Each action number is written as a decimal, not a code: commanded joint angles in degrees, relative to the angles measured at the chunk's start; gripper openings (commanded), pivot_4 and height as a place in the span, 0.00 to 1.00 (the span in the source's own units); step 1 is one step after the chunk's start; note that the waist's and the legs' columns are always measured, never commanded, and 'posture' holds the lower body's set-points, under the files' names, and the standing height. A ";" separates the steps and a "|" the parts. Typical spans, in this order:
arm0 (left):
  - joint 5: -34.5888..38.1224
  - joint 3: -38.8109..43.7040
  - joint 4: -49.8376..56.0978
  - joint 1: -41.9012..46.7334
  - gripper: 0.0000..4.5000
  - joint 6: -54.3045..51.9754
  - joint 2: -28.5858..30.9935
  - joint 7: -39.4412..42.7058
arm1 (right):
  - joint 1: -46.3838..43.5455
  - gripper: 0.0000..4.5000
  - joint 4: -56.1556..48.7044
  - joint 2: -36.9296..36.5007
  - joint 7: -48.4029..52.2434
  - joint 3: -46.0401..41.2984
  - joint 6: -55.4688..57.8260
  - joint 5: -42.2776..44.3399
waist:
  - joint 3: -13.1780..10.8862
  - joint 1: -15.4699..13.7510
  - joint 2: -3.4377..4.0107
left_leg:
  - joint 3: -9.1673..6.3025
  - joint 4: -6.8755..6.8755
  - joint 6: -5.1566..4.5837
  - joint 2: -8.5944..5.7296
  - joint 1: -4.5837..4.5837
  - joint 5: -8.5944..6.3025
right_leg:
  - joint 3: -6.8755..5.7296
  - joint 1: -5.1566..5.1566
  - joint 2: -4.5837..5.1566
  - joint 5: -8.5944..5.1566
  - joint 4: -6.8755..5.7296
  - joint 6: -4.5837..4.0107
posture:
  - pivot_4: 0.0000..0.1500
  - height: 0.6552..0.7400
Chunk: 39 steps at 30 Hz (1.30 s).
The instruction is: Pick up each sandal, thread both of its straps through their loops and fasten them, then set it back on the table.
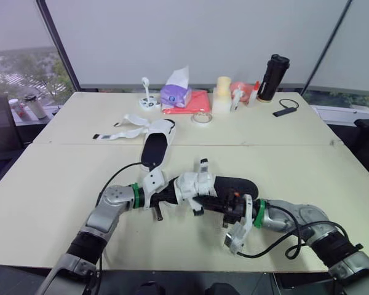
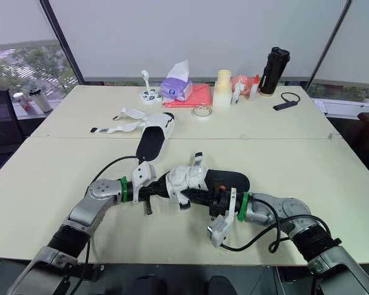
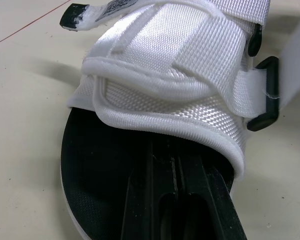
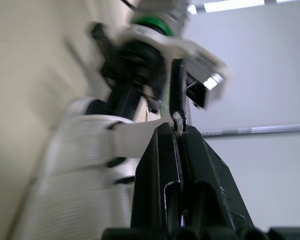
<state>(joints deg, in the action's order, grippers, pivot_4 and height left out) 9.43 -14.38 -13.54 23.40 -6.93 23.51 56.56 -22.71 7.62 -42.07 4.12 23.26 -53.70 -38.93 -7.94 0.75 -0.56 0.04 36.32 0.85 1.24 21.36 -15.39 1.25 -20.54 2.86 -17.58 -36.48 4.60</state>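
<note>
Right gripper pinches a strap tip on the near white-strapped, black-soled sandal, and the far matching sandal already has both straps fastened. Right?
Not quite: the far sandal's white straps lie unfastened, spread open on the table, per the left eye view. The right gripper does pinch the near sandal's strap tip.

A pale cream table (image 1: 283,166) made of two tops joined along a straight seam carries a row of things along its far edge. A purple soft pack of tissues (image 1: 176,95), one white sheet standing up from it, rests on a flat coral-red folder (image 1: 200,102). Just beside them stands a small white stand on a round base (image 1: 149,99), and a clear ring of tape (image 1: 202,117) lies in front of the folder. A cream cylinder (image 1: 222,92) stands next to a crumpled orange-and-white bundle (image 1: 241,91). A tall black flask (image 1: 273,77) stands at the far right corner, near a small black dongle with a looped cable (image 1: 286,110). White blinds (image 1: 197,37) cover the windows behind.
</note>
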 commanded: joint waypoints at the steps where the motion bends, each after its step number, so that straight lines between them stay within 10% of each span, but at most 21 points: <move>1: -2.56 -2.30 -3.96 -1.88 0.00 -1.96 0.25 0.48 | -0.51 0.01 -8.74 -0.66 12.48 -0.78 9.93 20.25 | -0.02 -0.03 -0.02 | 0.00 0.00 0.00 0.00 -0.01 0.00 | 0.00 0.01 0.01 0.02 0.01 0.03 | 1.00 1.00; 8: -3.09 -2.52 -6.61 -0.32 0.00 -0.60 -0.62 0.85 | 2.86 0.01 -25.63 -2.19 21.81 -5.13 19.07 30.40 | -0.10 -0.23 0.00 | -0.07 -0.06 0.00 -0.03 0.10 0.00 | -0.19 -0.03 0.24 -0.04 0.12 -0.07 | 1.00 1.00; 31: -3.37 -2.47 -7.76 -0.18 0.00 0.46 -1.73 0.18 | -9.34 0.01 -12.80 15.00 35.74 -12.01 70.28 53.29 | -0.15 -0.17 0.03 | -0.08 -0.14 0.04 -0.31 0.26 -0.02 | -0.21 -0.14 0.78 -0.05 0.27 -0.13 | 1.00 1.00; 39: -3.37 -2.07 -7.25 -0.76 0.00 0.30 -1.64 -0.42 | -13.54 0.74 -7.95 15.25 38.32 -15.81 79.18 56.26 | -0.06 -0.23 0.18 | -0.07 -0.11 0.13 -0.32 0.97 0.04 | -0.33 -0.78 0.88 -0.02 0.27 -0.13 | 1.00 1.00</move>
<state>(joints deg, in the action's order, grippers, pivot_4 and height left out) 9.44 -14.46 -16.58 25.14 -4.17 21.35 57.38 -34.78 0.04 -26.88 41.82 9.42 24.36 16.02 -8.00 0.52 -0.38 -0.03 36.21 0.98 0.92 22.34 -15.36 0.92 -21.33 3.74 -17.59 -36.21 4.47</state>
